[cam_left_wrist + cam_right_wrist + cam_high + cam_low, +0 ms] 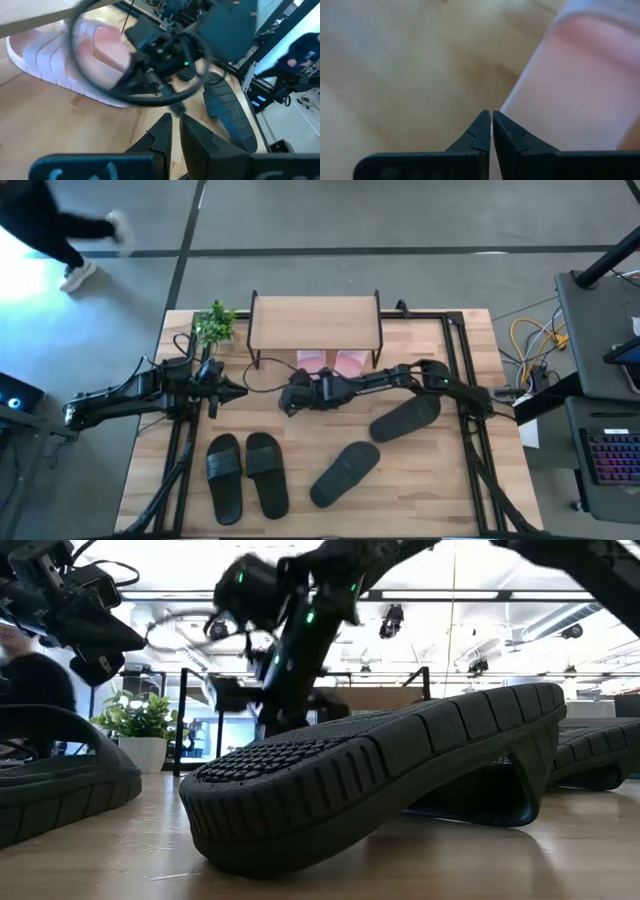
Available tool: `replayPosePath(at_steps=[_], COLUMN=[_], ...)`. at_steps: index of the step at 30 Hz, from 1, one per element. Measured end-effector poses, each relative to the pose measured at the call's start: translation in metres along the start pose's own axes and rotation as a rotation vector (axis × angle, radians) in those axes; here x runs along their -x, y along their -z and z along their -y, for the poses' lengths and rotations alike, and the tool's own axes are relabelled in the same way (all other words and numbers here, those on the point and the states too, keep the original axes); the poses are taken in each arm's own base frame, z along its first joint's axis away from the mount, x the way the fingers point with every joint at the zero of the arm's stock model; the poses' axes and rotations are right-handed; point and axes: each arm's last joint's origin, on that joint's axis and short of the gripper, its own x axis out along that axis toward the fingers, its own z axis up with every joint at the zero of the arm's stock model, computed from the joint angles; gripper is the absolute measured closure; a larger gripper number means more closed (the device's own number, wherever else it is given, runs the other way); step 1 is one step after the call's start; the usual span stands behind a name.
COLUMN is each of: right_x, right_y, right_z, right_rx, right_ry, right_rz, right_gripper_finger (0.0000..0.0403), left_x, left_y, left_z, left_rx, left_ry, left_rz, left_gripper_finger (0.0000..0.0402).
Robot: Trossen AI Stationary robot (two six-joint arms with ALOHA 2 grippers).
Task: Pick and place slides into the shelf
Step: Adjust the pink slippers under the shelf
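The shelf (315, 320) stands at the table's far side. Two light pink slides (330, 362) lie under it on the tabletop, their near ends sticking out. Four black slides lie on the table: a pair (245, 475) near left, one (345, 472) near the middle, one (405, 417) to the right. My right gripper (288, 402) is shut and low, just in front of the pink slides (580, 85). My left gripper (240, 391) is shut and hovers to its left, pointing at it. In the low view a black slide (380, 770) fills the foreground. My right gripper (491, 120) has its shut fingertips at the side edge (520, 95) of a pink slide, pointing steeply down at the table. Whether they touch the slide, I cannot tell.
A small potted plant (213, 325) stands left of the shelf. Cables loop over the table between the two arms (125, 95). A person (60, 230) walks on the floor beyond the far left corner. Bare wood shows between the black pair and the left arm.
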Motion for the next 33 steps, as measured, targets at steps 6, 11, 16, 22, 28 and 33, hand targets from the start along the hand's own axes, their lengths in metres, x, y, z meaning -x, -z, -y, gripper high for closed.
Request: replayPosePath(at_steps=[6, 11, 16, 22, 28, 33], right_x=[-0.018, -0.033, -0.055, -0.053, -0.049, -0.046], right_y=[-0.023, -0.029, -0.012, 0.0, 0.004, 0.009], right_z=[-0.006, -0.007, -0.004, 0.004, 0.02, 0.026], right_rx=[0.057, 0.047, -0.001, -0.074, -0.131, -0.179], right_ry=[-0.046, 0.016, 0.094, 0.273, 0.407, 0.471], right_rz=[0.064, 0.111, 0.072, 0.119, 0.077, 0.068], right_gripper_finger=[0.039, 0.039, 0.039, 0.039, 0.039, 0.039], left_x=[0.0, 0.0, -0.001, -0.001, -0.001, -0.001], left_y=[0.0, 0.0, 0.0, 0.0, 0.0, 0.0], left_z=[0.0, 0.0, 0.0, 0.0, -0.001, -0.001], left_rx=[0.001, 0.001, 0.002, 0.002, 0.002, 0.003], left_ry=[-0.003, -0.006, -0.008, -0.009, -0.01, -0.011], left_rz=[0.0, 0.0, -0.004, -0.006, -0.008, -0.009], left_gripper_finger=[0.038, 0.038, 0.038, 0.038, 0.038, 0.038])
